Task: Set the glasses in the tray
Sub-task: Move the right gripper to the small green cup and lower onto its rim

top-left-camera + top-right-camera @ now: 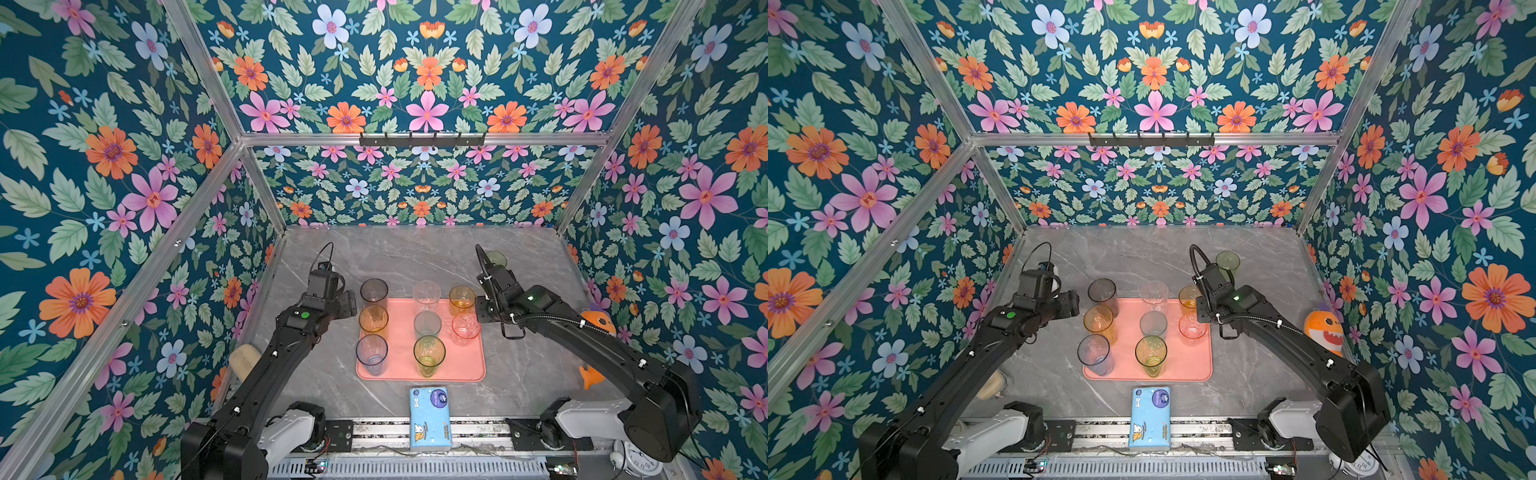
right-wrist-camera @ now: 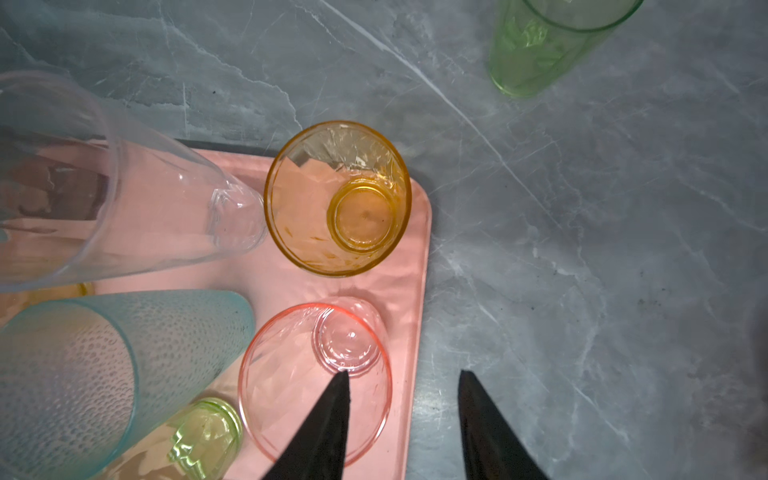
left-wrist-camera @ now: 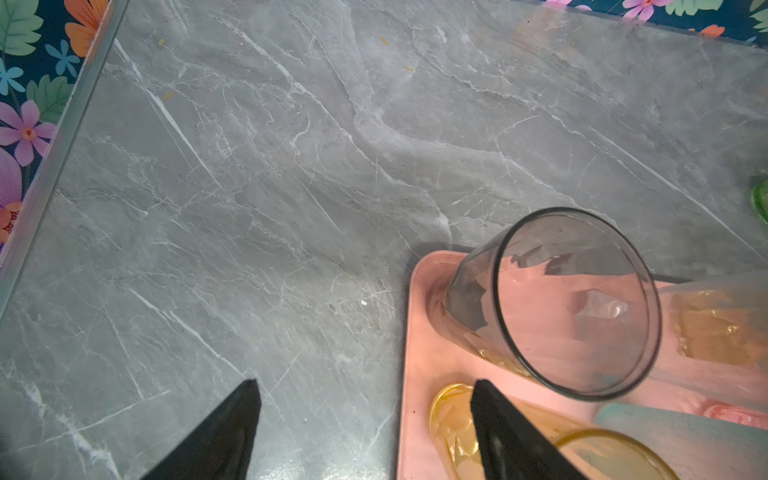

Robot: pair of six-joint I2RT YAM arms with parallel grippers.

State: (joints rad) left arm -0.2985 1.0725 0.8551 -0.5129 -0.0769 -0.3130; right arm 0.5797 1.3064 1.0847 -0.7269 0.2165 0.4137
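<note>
Glasses (image 1: 427,324): you have eight upright on tray (image 1: 457,368), mouths up; green glass (image 1: 1227,262) upright beyond tray's far right corner; left gripper (image 3: 365,382) and right gripper (image 2: 404,372) jaws parted, empty.

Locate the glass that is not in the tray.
In both top views the green glass stands on the table at the far right, just behind the right arm and beyond the far right corner of the tray.
</note>
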